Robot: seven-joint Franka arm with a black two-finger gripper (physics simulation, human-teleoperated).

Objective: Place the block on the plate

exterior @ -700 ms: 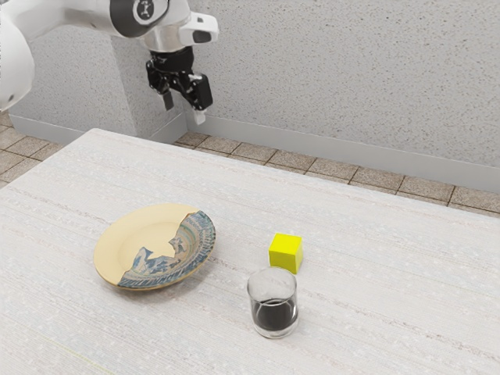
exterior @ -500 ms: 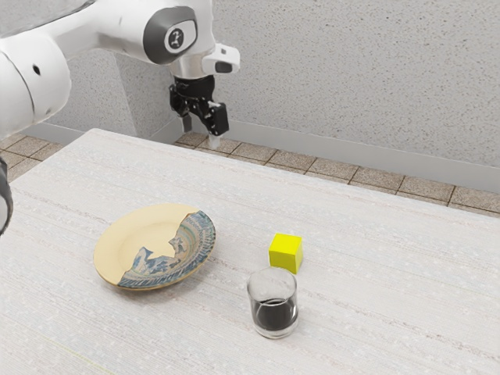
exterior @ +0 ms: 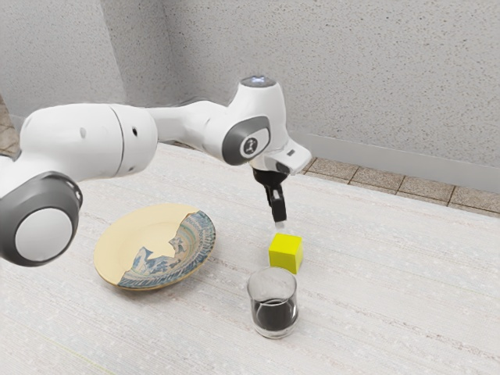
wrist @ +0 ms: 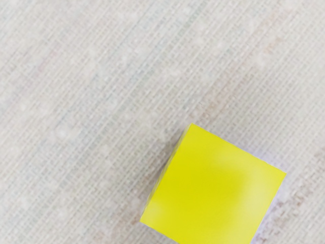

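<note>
My hand (exterior: 279, 225) hangs just above the yellow block (exterior: 286, 254), close over its top on the side away from the glass (exterior: 273, 303); whether it is open or closed I cannot tell from here. The block sits flat on the pale surface (exterior: 406, 297), between me and that glass, and well apart from the plate (exterior: 129, 234) where it is to go. I take it for a light, stiff little thing, plain-faced and crisp at the edges, with no sign of give, so a modest squeeze should carry it. Its sides look smooth, perhaps a touch slippery, so I would want a flat, square hold on two opposite upright sides, around the middle of their height, never across the corners, where it could twist away. Seen from my wrist it lies askew to me, so a small turn may be called for before I lower. I'd keep my outer parts off the glass (it has something dark in the bottom, and looks far easier to break than the block). As for writing, the block's yellow faces carry none that I can find; a round emblem (exterior: 251, 146) marks my arm, with no letters I can read, and the plate's blue pattern reads as decoration.
</note>
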